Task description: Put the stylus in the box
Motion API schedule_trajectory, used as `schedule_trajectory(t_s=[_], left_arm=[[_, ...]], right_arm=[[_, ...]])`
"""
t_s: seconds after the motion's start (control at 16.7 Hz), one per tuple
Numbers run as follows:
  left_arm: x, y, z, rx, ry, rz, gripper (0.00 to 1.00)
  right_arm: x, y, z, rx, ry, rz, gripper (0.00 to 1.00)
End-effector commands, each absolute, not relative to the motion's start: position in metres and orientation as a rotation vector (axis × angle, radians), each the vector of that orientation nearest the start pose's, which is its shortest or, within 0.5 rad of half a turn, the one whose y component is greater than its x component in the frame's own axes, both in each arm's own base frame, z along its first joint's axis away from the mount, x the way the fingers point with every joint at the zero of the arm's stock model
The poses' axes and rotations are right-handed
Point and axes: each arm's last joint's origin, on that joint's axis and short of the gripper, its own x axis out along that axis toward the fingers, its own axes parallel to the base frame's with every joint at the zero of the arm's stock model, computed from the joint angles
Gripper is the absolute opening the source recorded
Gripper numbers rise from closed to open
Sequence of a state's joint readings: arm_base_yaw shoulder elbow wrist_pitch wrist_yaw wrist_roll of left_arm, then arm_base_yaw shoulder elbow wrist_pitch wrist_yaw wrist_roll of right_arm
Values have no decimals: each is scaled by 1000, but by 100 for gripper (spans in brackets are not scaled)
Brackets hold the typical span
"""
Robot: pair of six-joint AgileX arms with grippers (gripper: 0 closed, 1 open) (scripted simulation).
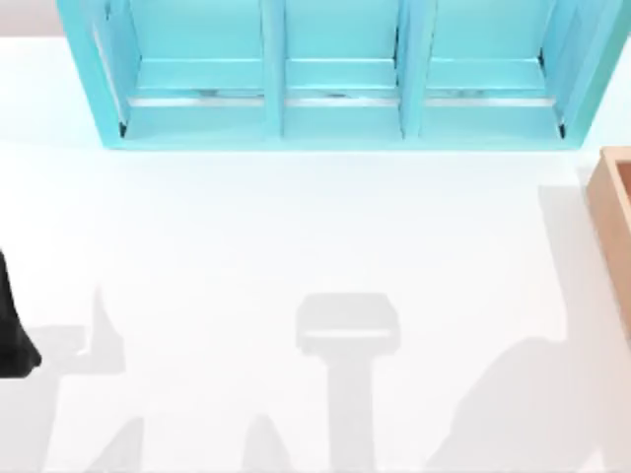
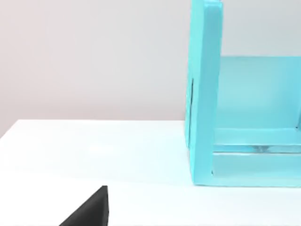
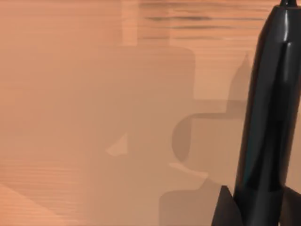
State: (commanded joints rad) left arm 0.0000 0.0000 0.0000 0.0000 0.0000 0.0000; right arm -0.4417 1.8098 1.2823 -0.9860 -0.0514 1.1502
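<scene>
Right wrist view: the stylus (image 3: 265, 108) stands before the tan floor of the box (image 3: 94, 94).

The stylus is a glossy black, slim rounded stick that runs up the frame and narrows toward its far end; no band or clip can be made out. Dark finger parts of the right gripper (image 3: 256, 207) sit on either side of its near end, so the gripper seems to clasp it, with the rest of the stick reaching out past the fingers over the wood-coloured surface, where their shadows fall. In the top view a corner of the box (image 1: 613, 212) shows at the table's (image 1: 296, 256) right edge, near the turquoise shelf unit (image 1: 335, 118). The left arm (image 1: 12, 335) is parked at the table's left edge; a dark wedge of the left gripper (image 2: 89, 212) shows, open or closed I cannot tell.
</scene>
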Motion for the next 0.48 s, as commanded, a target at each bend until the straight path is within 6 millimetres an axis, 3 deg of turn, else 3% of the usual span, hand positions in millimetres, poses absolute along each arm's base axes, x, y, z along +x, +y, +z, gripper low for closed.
schedule_trajectory(t_s=[0.48], left_arm=[[106,-1,160,0,0,0,100]], right_arm=[[305,-140,186,1271,1165,-1154,60]])
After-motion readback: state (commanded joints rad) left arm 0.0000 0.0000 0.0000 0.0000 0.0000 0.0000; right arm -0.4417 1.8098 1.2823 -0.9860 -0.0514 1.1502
